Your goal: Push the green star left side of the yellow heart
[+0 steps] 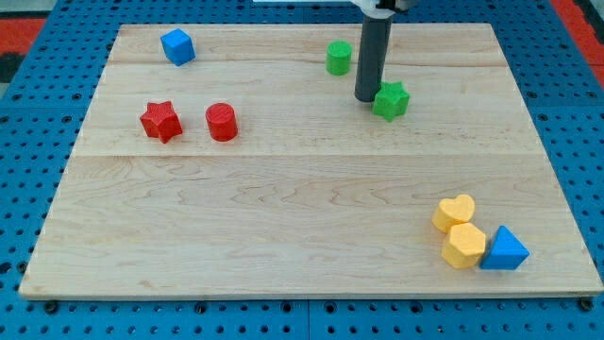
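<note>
My tip (366, 98) is down on the pale wooden board (283, 217), holding nothing, touching the green star block (391, 99) on its left side. The yellow heart block (454, 212) sits well apart, bottom right.

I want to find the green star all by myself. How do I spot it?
Look at the wooden board, near the view's top, right of the middle, where the dark rod comes down. The green star sits right against my tip, on its right. The other green block, further up, is a round cylinder without points.
</note>
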`<state>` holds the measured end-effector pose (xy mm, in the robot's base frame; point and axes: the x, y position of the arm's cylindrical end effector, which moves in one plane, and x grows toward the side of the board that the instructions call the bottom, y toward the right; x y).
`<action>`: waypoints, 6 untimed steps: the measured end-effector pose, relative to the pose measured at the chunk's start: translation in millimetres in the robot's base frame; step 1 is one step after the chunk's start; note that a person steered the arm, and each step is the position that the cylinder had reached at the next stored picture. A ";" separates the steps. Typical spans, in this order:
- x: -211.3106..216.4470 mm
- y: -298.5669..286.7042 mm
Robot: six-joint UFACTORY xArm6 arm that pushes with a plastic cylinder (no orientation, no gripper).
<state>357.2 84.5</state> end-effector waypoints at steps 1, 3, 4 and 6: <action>28.8 -11.3; -20.9 59.5; 67.8 48.8; 129.0 -13.2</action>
